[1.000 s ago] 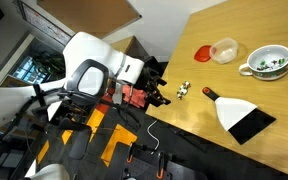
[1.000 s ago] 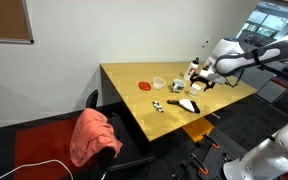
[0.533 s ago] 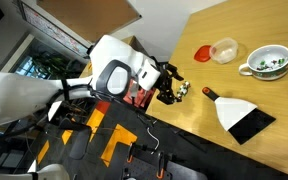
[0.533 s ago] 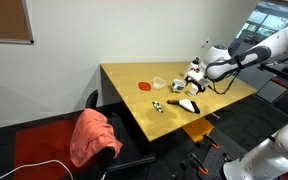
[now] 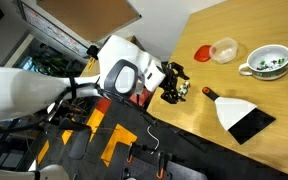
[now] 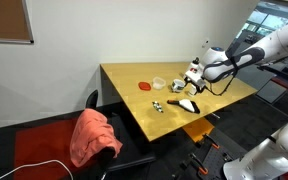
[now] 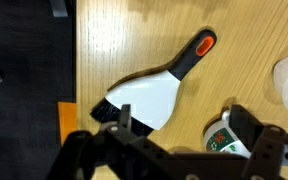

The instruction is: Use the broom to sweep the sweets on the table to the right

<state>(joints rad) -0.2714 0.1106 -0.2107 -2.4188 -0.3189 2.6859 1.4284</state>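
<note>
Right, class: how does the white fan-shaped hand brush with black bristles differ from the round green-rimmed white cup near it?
The hand brush lies flat; the cup stands upright, mouth up. The hand brush is fan-shaped with a straight dark handle; the cup is round with a small side handle. Both are mostly white and rest on the light wooden table.

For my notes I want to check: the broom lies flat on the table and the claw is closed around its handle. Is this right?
Not quite. The broom lies flat on the table, but the claw is open and clear of its handle, as the wrist view shows.
</note>
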